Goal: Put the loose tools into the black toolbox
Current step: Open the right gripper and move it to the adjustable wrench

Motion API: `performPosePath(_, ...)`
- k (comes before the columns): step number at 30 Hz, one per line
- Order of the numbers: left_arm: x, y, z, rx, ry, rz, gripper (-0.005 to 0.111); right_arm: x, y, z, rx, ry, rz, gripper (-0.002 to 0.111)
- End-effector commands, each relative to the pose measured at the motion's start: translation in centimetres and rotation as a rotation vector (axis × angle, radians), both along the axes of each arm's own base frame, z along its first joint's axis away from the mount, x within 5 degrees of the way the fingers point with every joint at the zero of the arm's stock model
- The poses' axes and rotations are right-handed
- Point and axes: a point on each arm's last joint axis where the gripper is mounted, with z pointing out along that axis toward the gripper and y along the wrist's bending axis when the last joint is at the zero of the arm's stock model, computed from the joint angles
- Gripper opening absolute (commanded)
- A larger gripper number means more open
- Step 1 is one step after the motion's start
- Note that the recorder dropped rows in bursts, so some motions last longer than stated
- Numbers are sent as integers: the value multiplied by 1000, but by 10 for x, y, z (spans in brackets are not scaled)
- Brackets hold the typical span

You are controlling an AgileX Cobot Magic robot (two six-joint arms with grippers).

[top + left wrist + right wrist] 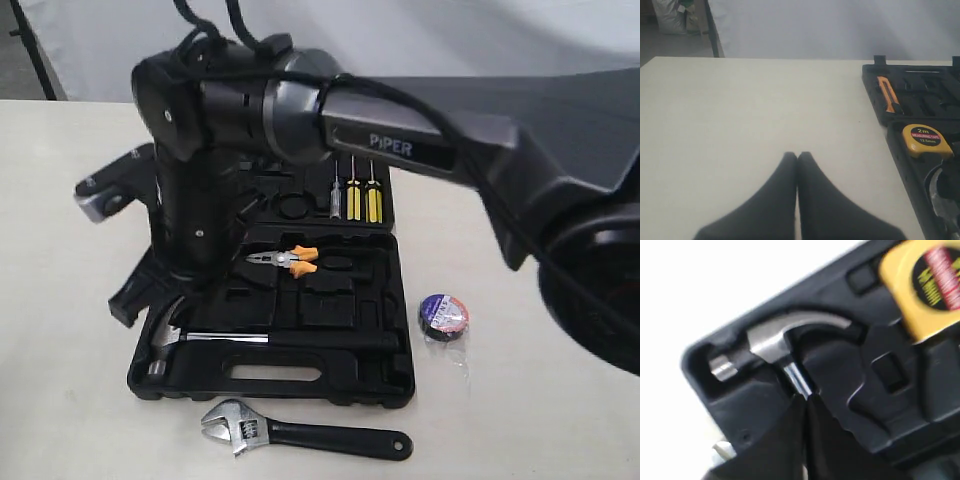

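Note:
The black toolbox (400, 385) lies open on the table. A hammer (230, 340) rests in its front recess, with orange-handled pliers (290, 262) and three screwdrivers (360, 200) further back. My right gripper (805, 399) is shut, its tips just over the hammer's chrome neck (797, 380) with nothing between them. In the exterior view the right gripper (150, 295) hangs over the box's left end. My left gripper (797, 155) is shut and empty over bare table beside the toolbox (890, 120). An adjustable wrench (300, 433) and a tape roll (443, 315) lie loose on the table.
A yellow tape measure (926, 140) and an orange knife (888, 95) sit in the box's recesses. The right arm (400, 140) crosses above the box's back half and hides part of it. Bare table (740, 110) stretches to the left of the box.

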Motion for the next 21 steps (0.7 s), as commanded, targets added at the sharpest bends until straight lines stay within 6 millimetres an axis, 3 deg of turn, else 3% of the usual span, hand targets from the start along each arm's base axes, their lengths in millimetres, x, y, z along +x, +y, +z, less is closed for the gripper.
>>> performPosePath(1,-2,0,-1,-27,-5,1,1,-3,-2,-33,-60,72,-34,0)
performPosePath(4,-2,0,-1,-27,-5,1,1,-7,-6,6,0,21,-39,0)
performPosePath(6,-2,0,-1,-27,-5,1,1,-23,-22,39,25,-13,1,0)
performPosePath(8,-2,0,-1,-27,-5,1,1,-42,-42,50,20,-14,22,0)
performPosePath(11,-2,0,-1,-27,-5,1,1,-68,-61,46,60,-15,27,0)
performPosePath(16,-2,0,-1,-27,-5,1,1,-99,-77,18,163,-3,63,1)
performPosePath(19,-2,0,-1,-27,-5,1,1,-115,-78,4,137,15,131,9)
performPosePath(21,-2,0,-1,-27,-5,1,1,-126,-77,-4,121,21,185,20)
